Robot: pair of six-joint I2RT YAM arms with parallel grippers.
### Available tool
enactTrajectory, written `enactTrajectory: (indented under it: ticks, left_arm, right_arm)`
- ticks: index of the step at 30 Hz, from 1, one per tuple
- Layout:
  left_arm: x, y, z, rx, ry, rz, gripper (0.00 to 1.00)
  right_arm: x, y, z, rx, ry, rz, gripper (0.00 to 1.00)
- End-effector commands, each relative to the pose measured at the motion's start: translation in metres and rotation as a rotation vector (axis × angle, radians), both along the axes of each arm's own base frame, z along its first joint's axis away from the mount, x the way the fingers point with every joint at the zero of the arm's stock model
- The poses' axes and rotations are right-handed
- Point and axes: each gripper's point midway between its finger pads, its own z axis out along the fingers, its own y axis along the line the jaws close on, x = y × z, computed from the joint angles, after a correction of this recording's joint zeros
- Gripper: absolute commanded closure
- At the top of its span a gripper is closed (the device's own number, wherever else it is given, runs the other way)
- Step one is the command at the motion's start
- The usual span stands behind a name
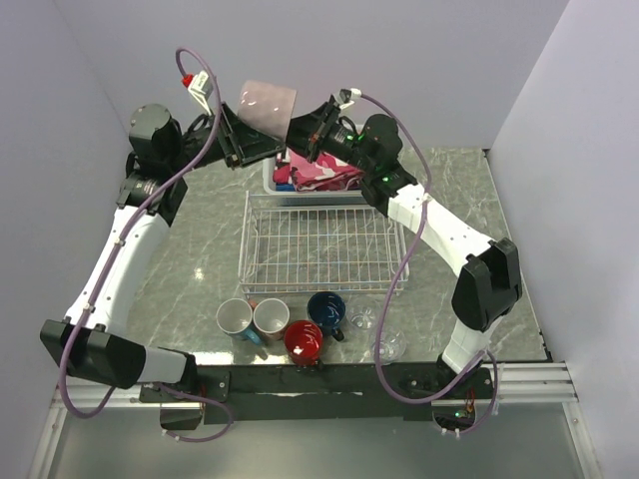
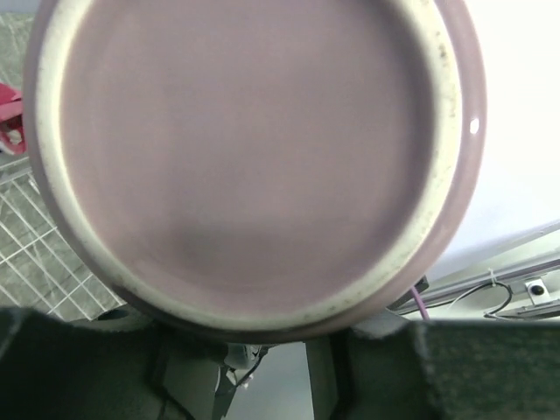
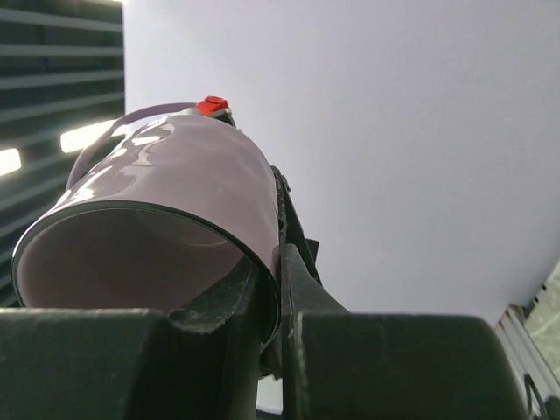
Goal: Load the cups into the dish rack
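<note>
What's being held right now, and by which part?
The mauve-pink mug: the right gripper pinches its wall at the rim. The left gripper is at its base; whether it grips cannot be told.

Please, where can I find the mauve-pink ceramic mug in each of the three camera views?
Top external: the mauve-pink ceramic mug is at top centre, in the air between the two arms.
Left wrist: the mug fills almost the whole picture, base towards the camera.
Right wrist: the mug is left of centre, open rim towards the camera.
Shared landmark: the right tool pinching the rim, in the top and right wrist views.
</note>
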Motion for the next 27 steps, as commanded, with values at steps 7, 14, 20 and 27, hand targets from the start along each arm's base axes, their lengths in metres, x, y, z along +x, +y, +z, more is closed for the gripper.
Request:
enactTrajectory:
  ticks: [7, 14, 20, 27]
  left_arm:
    - [-0.022, 0.000, 0.067, -0.107, -0.214, -0.044, 0.96]
    - [-0.023, 0.008, 0.055, -0.093, -0.212, -0.073, 0.99]
    - [-0.019, 0.025, 0.059, -0.065, -0.266, -0.041, 0.99]
    - [-0.006, 0.052, 0.069, 0.019, -0.334, 0.041, 0.99]
  right_arm:
    - [-0.037, 0.015, -0.028, -0.050, -0.014, 0.135, 1.00]
    - [-0.037, 0.012, -0.057, -0.119, 0.028, 0.157, 1.00]
    - [-0.038, -0.012, -0.070, -0.213, 0.046, 0.138, 0.63]
    - [-0.049, -0.069, -0.113, -0.414, 0.088, 0.097, 0.32]
